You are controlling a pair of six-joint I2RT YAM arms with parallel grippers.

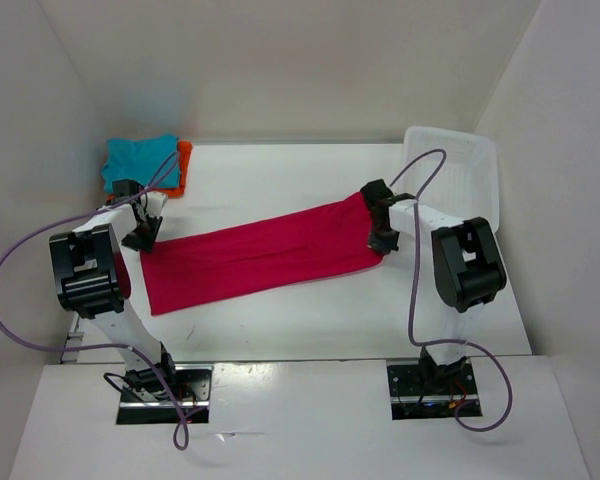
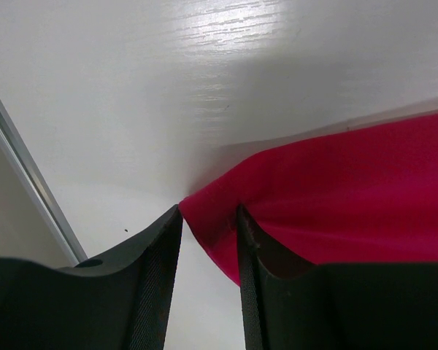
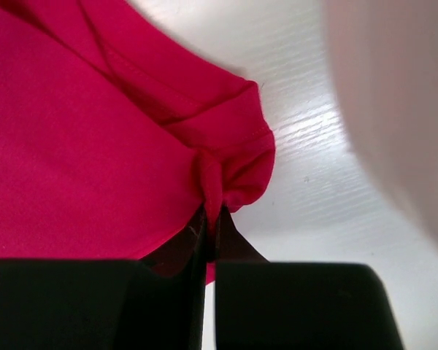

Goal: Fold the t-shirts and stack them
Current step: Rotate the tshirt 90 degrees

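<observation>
The pink-red t-shirt point(image 1: 260, 255) lies stretched in a long band across the table, from left to right. My left gripper point(image 1: 140, 238) is at its left end. In the left wrist view the jaws point(image 2: 209, 213) stand apart, with a corner of the pink-red shirt point(image 2: 350, 189) between the fingertips, not clamped. My right gripper point(image 1: 382, 240) is at the right end. It is shut point(image 3: 212, 215) on a pinched fold of the shirt's edge point(image 3: 73, 131). The teal blue shirt point(image 1: 138, 160) lies folded on the orange shirt point(image 1: 184, 165) at the back left corner.
A white plastic basket point(image 1: 470, 165) stands at the back right, close behind the right arm. White walls enclose the table on the left, back and right. The table's front edge point(image 1: 300, 358) runs just ahead of the arm bases.
</observation>
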